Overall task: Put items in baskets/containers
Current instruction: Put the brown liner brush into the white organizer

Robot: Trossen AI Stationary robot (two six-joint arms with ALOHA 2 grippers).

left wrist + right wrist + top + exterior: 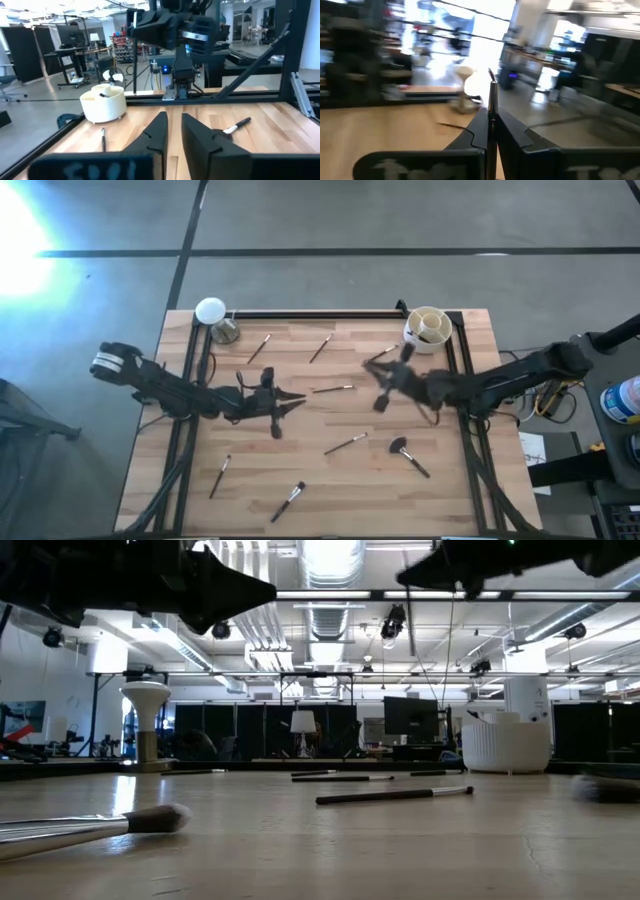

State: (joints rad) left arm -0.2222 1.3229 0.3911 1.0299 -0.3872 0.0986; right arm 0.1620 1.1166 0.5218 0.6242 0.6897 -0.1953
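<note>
My right gripper hovers above the table's middle right, near the cream-white cup, and is shut on a thin brush. My left gripper hangs over the table's middle left, pointing level. Its fingers stand a narrow gap apart with nothing between them. The cup stands on its base at the far right corner with a brush inside. Several brushes lie flat on the wood, among them one in front of the cup, one in the middle and a fluffy-headed one. My right gripper pinches the thin brush's handle between its two fingers. The brush stands upright across the fingers and sticks out above and below them. It is lifted clear of the table. The fingers point about level.
A flat white disc on a brass-coloured stand stands at the far left corner. More brushes lie at the far side and toward the near edge. Black rails frame the table top.
</note>
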